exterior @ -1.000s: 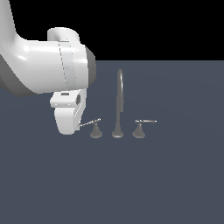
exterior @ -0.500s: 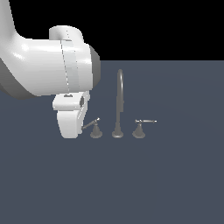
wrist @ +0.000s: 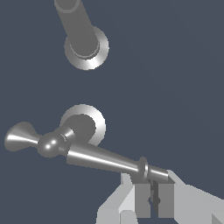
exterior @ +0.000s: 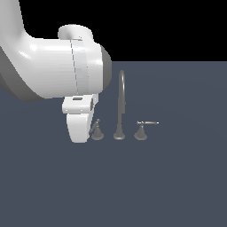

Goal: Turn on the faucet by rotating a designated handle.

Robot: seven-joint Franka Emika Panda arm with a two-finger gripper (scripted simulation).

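Note:
The faucet point(exterior: 119, 111) is a dull-grey set with a tall gooseneck spout point(wrist: 81, 33) between two small lever handles. The handle on the exterior view's left point(exterior: 96, 131) is a thin lever bar point(wrist: 103, 158) on a flared cone base point(wrist: 87, 124). My gripper point(exterior: 91, 127) stands right beside it, and the white hand hides most of the fingers in the exterior view. In the wrist view my gripper point(wrist: 153, 189) is shut, only a thin dark slit between its fingers point(wrist: 142, 199). The fingertips sit against the lever's outer end, not around it.
The twin handle point(exterior: 142, 129) stands on the spout's other side, its lever pointing to the exterior view's right. The bulky white arm point(exterior: 53, 66) fills the upper part of the exterior view's left. A flat dark-grey surface point(exterior: 155, 186) lies all around.
My hand has moved toward the exterior view's right, against the handle. The lever has swung from pointing left away from the spout to standing short and steep over its base.

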